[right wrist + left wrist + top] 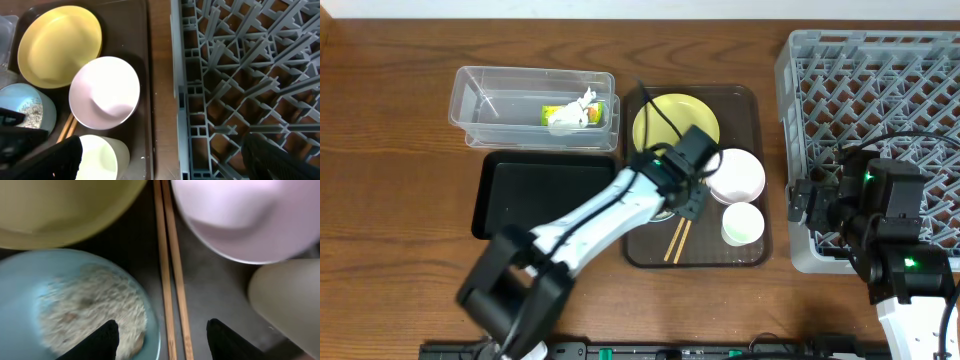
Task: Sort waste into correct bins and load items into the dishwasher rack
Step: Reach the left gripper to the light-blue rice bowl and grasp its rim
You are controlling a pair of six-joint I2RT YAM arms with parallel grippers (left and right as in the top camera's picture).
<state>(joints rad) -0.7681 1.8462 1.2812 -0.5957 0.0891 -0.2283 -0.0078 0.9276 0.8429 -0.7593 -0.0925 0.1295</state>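
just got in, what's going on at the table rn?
The left gripper hangs open low over the brown serving tray. Its fingers straddle the wooden chopsticks beside the light blue bowl, which holds the rice. Nothing is gripped. The wrapper and tissue lie in the clear tub. The yellow plate, pink bowl and white cup sit on the serving tray. The right gripper hovers wide open at the edge of the dishwasher rack.
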